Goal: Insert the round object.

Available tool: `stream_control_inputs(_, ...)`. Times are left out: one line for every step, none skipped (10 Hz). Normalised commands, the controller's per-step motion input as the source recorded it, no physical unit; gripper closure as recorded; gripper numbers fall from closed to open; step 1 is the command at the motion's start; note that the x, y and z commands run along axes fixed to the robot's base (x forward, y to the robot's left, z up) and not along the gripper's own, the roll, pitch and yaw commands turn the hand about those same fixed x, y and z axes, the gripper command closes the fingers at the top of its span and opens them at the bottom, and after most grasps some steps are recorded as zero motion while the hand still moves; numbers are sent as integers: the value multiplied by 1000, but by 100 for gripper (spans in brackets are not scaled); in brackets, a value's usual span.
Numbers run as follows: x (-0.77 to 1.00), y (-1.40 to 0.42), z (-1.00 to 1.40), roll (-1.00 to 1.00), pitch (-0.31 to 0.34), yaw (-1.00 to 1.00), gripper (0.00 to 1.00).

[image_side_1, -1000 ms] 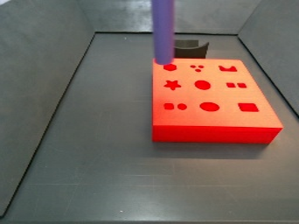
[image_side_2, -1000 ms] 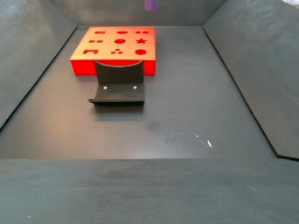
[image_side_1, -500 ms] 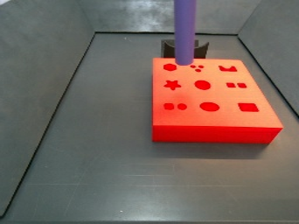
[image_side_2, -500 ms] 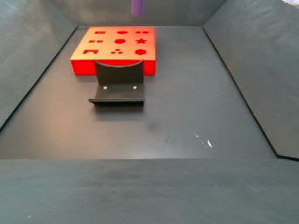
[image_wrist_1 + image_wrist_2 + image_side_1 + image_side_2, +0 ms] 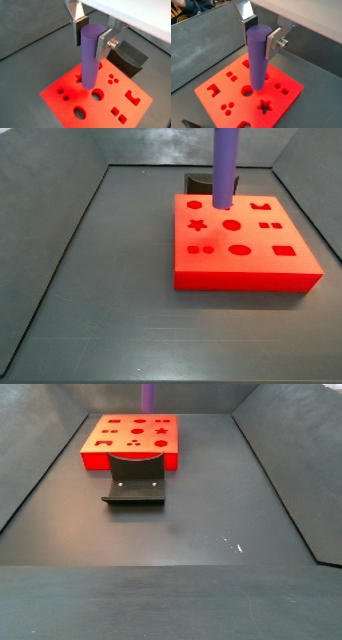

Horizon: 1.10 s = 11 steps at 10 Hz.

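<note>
My gripper [image 5: 92,32] is shut on the top of the round object [image 5: 89,57], a long purple peg that hangs upright; both wrist views show this, with the gripper [image 5: 260,34] clamping the peg [image 5: 256,60] between its silver fingers. The peg's lower end hovers just above the red block [image 5: 100,116], beside a round hole [image 5: 98,94]. In a side view the peg [image 5: 226,168] comes down from the top edge over the far part of the red block [image 5: 254,268]. A long length of it shows above the block [image 5: 94,460]. The gripper itself is out of both side views.
The dark fixture [image 5: 135,484] stands on the floor against one side of the red block and shows behind it [image 5: 201,180]. The block [image 5: 243,111] has several differently shaped holes. Grey walls [image 5: 67,218] enclose the dark floor [image 5: 201,534].
The peg has moved sideways over the block's far edge, rightward in one side view and leftward in the other, and stays gripped and upright.
</note>
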Motion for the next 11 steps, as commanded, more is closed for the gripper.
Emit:
stream_control_inputs(577,131,-457,193,0,37,100)
stream_control_inputs(460,86,-440,174,0,31,100)
stream_control_inputs(403,60,-374,149,0,0,100)
stream_control_inputs(223,0,-191,33,0,0,100)
stream_control_inputs(149,0,-69,0,0,0,100)
stream_control_inputs(100,0,-97,0,0,0,100)
stream_control_inputs(60,3,-114,0,0,0,100)
stream_control_inputs(0,0,-80,0,0,0,100)
stream_control_inputs(103,14,-126,0,0,0,100)
stream_control_inputs(314,17,-163,0,0,0,100)
stream_control_inputs(254,14,-146,6,0,0,100)
